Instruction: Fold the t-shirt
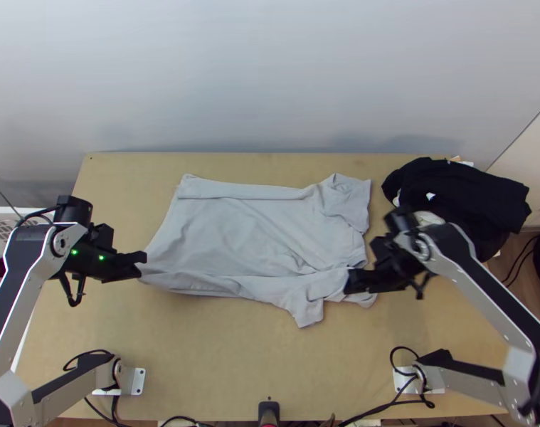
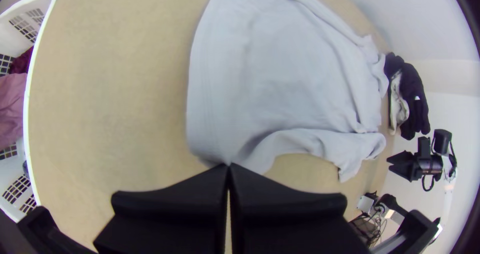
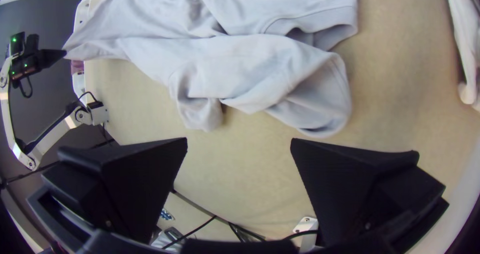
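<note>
Folding the near long side over the body looks to be the step in hand. At the near side of the counter [image 1: 227, 356], one sleeve [image 1: 309, 306] sticks out towards the robot. By it, the right gripper [image 3: 239, 140] has its fingers spread wide with nothing between them. The shirt [image 1: 248, 235] lies below them and towards the far side, its near shoulder corner closest. The next move probably turns on that: the right arm is nearer this sleeve end, and would need to go down and a little away from the robot before closing.

At the other end, the left gripper [image 2: 229, 166] has its fingers pressed together on the near hem corner, which seems slightly raised. The shirt's long axis runs left to right between the two grippers, hem to the left. It is spread, with a loose strip turned along its near side and another along its far side. If only the hem end gets lifted, the cloth may twist.

Farther off, at the right, sits one pile of dark clothes [image 1: 454, 192]. Counted up: one shirt, two grippers, one pile, and one white basket [image 2: 27, 109] beyond the counter's left edge.
</note>
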You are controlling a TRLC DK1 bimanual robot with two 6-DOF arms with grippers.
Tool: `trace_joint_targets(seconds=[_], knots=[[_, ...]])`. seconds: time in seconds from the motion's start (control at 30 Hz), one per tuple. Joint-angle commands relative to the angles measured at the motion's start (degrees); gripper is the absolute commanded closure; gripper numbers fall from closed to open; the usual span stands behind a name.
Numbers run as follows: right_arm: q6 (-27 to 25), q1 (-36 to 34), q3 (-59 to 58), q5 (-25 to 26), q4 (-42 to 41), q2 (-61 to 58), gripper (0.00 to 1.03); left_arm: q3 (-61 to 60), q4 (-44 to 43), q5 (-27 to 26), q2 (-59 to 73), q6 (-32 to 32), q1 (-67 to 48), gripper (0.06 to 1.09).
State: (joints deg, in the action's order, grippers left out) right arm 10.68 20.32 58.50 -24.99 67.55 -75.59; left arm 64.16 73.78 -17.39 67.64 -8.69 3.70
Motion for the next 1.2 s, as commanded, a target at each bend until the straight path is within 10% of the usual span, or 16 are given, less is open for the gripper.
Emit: trace_joint_targets(seconds=[0.0,0.37,0.53,0.57,0.8,1.17], knots=[[4.0,5.3,-0.7,-1.5,-8.8,-10.2,0.07,0.0,-1.6,0.1,1.2,-0.9,-0.2,1.04],[4.5,5.7,-3.9,-0.8,-17.2,-15.4,0.18,0.1,-2.6,0.1,2.4,-0.6,0.5,1.04],[3.9,6.1,-4.6,0.6,-23.3,-14.1,0.97,1.0,-2.7,0.1,3.3,-0.7,0.4,1.04],[4.0,5.9,-4.3,1.1,-23.5,-13.8,0.99,1.1,-2.7,0.2,3.4,-0.7,0.4,1.04],[4.9,4.6,-0.4,2.6,-20.6,-5.1,1.0,2.4,-2.0,0.2,2.9,-0.5,1.2,1.04],[-6.2,5.6,10.6,2.8,14.4,2.3,1.0,9.1,7.6,-2.7,1.8,4.6,7.0,1.05]])
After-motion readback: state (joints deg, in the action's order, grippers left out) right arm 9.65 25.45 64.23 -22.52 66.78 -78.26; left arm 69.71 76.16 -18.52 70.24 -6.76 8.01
